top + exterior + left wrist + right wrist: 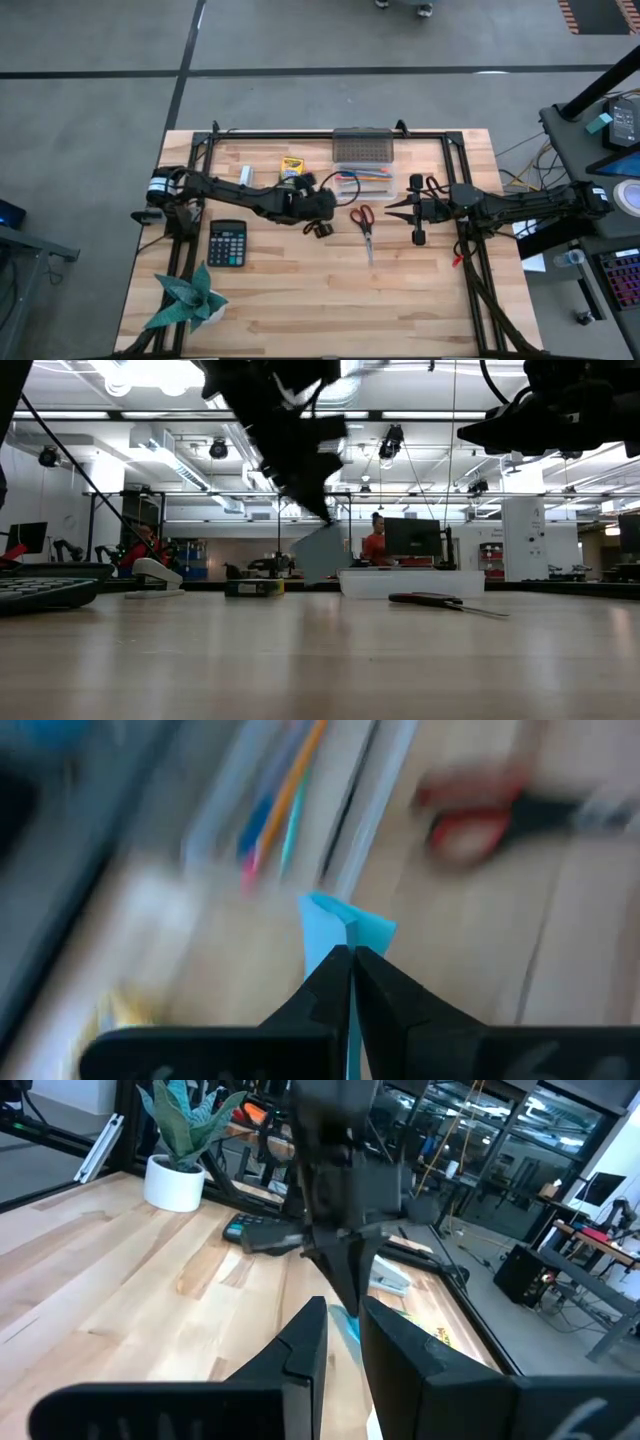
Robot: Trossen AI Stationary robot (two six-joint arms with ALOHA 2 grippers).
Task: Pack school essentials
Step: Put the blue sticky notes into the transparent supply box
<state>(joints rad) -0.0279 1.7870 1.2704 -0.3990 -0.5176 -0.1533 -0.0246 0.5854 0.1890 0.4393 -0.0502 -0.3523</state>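
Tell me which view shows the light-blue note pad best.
The left wrist view: the note pad sits pinched edge-on in the left hand. The low view shows it hanging grey against the room; the right wrist view gives a blue sliver; the high view hides it.

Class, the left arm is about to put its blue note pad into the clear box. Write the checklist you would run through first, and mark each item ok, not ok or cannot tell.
1. Left tool shut on the note pad: ok.
2. Note pad lifted off the table: ok, it hangs in the air in the low view.
3. Clear box open on top: cannot tell.
4. Room left in the box beside the pencils: cannot tell.
5. Right tool clear of the left arm's path: ok, it waits beyond the scissors.
6. Scissors out of the way: ok, they lie flat beside the box.
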